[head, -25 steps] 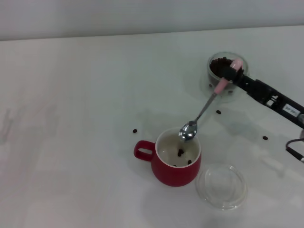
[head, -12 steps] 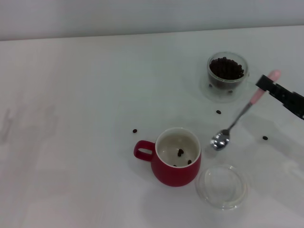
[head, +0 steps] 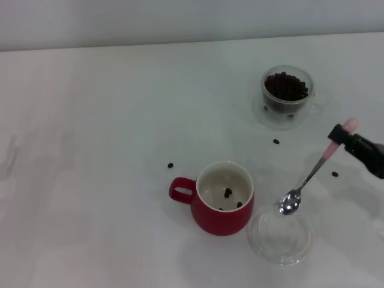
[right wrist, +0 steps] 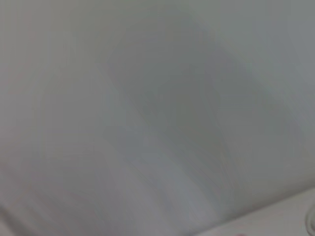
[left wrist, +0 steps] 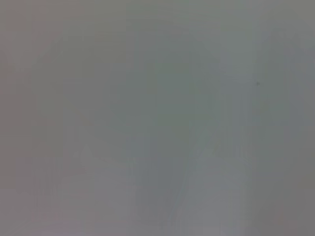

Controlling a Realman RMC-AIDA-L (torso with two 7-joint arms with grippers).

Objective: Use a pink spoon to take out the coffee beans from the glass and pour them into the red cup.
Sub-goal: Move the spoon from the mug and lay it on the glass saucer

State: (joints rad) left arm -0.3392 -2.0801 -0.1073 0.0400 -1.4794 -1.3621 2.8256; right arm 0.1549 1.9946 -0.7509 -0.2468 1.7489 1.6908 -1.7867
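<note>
Spoon: right hand (head: 339, 133) pinches pink spoon (head: 309, 177), bowl hanging over clear dish (head: 280, 237).

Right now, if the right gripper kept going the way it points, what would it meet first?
The right gripper points level to the back left, across the pink spoon it holds. Likely first contact: unclear, as the spoon bowl would move away from the shallow clear dish.
</note>
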